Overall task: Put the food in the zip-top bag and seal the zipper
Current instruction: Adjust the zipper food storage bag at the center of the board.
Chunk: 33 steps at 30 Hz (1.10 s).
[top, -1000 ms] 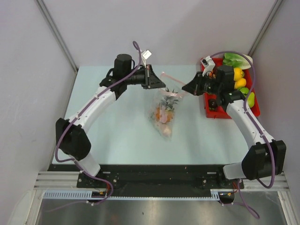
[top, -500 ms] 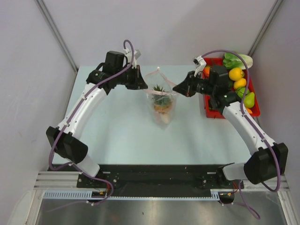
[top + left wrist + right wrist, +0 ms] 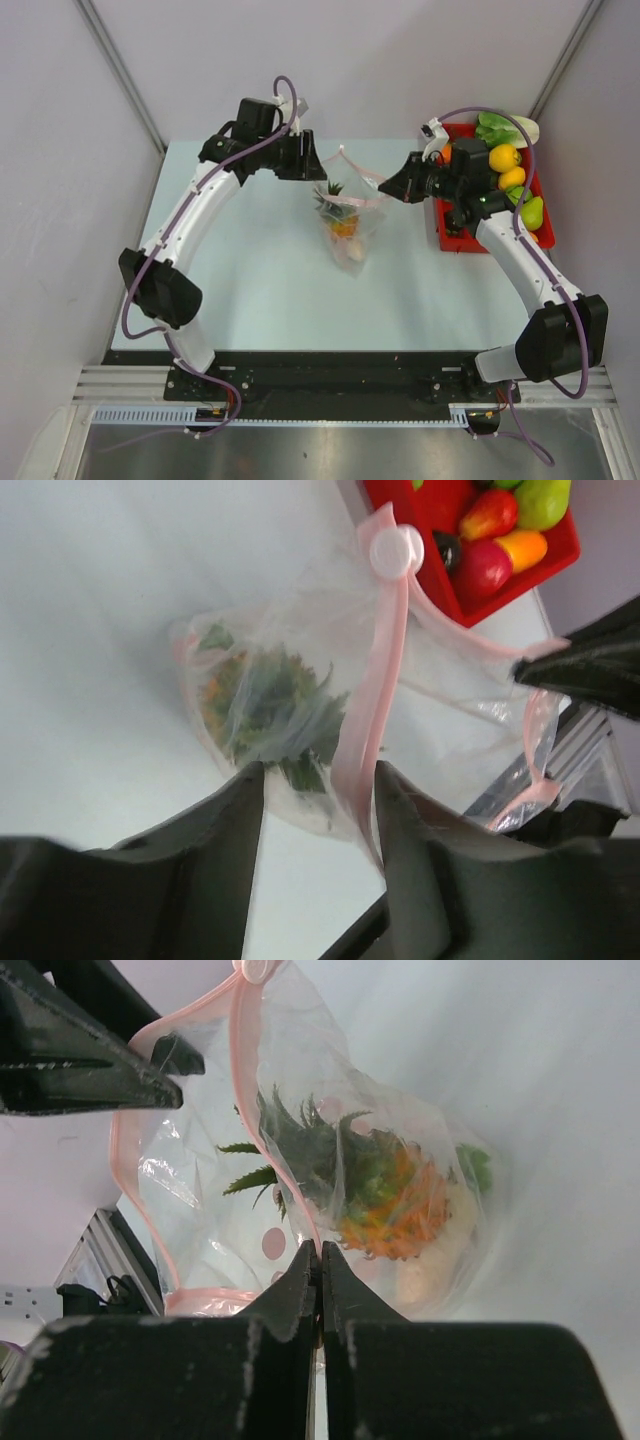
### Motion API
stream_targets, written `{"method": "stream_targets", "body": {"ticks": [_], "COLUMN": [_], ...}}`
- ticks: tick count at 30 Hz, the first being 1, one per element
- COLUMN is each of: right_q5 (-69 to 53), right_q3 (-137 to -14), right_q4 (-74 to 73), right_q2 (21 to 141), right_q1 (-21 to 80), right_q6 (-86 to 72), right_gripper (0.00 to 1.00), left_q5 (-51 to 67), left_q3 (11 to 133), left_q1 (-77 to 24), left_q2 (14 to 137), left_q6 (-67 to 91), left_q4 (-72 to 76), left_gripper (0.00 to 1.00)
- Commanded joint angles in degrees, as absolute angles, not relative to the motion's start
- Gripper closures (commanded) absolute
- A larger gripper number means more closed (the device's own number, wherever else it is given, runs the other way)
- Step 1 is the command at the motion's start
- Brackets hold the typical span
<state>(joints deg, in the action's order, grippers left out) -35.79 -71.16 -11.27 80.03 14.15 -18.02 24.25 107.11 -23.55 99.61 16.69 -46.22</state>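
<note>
The zip-top bag [image 3: 350, 232] hangs between my two grippers over the table. It holds food: a spiky-leaved green and orange pineapple [image 3: 385, 1195] and a pale piece below it. The pink zipper [image 3: 362, 200] runs along its open mouth, with a white slider [image 3: 397, 550] on it. My right gripper [image 3: 320, 1250] is shut on the zipper [image 3: 200, 1298] edge. My left gripper [image 3: 320, 780] is open, and the zipper [image 3: 375, 690] runs between its fingers, close to the right one. In the top view the left gripper [image 3: 318, 170] and right gripper [image 3: 388, 188] flank the bag's mouth.
A red tray [image 3: 447, 240] at the back right holds more food: yellow pieces [image 3: 503, 157], green ones [image 3: 533, 212] and, in the left wrist view, red ones [image 3: 482, 570]. Grey walls close in the table on three sides.
The bag is still hanging with its mouth up. The left gripper drew back to the left; the right gripper shifted slightly and stays shut on the bag's edge.
</note>
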Motion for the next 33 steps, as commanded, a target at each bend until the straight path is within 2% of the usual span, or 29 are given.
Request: {"method": "stream_targets", "body": {"ticks": [1,2,3,4,8,11,20,23,25,26,27,29,30,33], "right_q5": [-35.2,-35.2,-34.9,-34.8,-34.5,-34.5,-31.8,-31.2,-31.0,-31.9,-32.2,-32.7,-32.7,-34.4], "right_q3": [-72.8,-72.7,-72.7,-72.7,-72.7,-72.7,-72.7,-72.7,-72.7,-72.7,-72.7,-72.7,-72.7,-72.7], "right_q4": [-9.6,-9.5,-9.3,-9.1,-6.5,-7.1,-10.0,-10.6,-10.7,-10.6,-10.5,-10.5,-10.6,-12.0], "right_q2": [79.0,78.9,78.8,78.5,77.6,78.1,81.6,81.3,80.2,79.9,79.1,78.3,78.0,76.8], "right_q1": [14.3,14.3,14.4,14.3,14.3,15.0,10.9,9.1,8.7,8.3,8.1,7.6,6.4,2.2], "right_q6": [-18.7,-19.0,-19.2,-19.7,-22.5,-22.3,-21.8,-20.7,-20.0,-19.8,-19.3,-18.6,-18.3,-16.2], "right_gripper": [1.00,1.00,1.00,1.00,1.00,1.00,1.00,0.93,0.81,0.71,0.51,0.34,0.21,0.11], "left_q5": [24.7,25.4,26.4,29.2,36.2,37.2,37.9,36.5,35.1,35.2,35.2,35.8,36.0,36.7], "left_q3": [112.9,113.6,114.9,115.5,120.0,124.4,122.5,124.2,124.5,124.5,124.3,124.2,124.3,124.6], "left_q1": [-23.1,-23.1,-23.1,-23.0,-23.0,-23.7,-24.4,-24.3,-24.3,-24.3,-24.3,-24.3,-24.3,-24.3], "left_q2": [103.0,103.5,104.0,103.7,100.6,100.3,106.6,108.2,109.0,109.1,109.2,109.5,109.9,111.2], "left_q6": [17.3,17.0,16.5,15.5,13.5,12.2,16.2,15.6,16.0,16.3,16.5,18.1,18.9,19.8], "left_q4": [-45.4,-45.9,-46.4,-47.0,-50.9,-56.1,-54.3,-53.4,-51.7,-51.1,-50.1,-48.4,-48.2,-47.5], "left_gripper": [0.64,0.75,0.98,1.00,1.00,1.00,1.00,1.00,1.00,1.00,1.00,1.00,1.00,1.00]}}
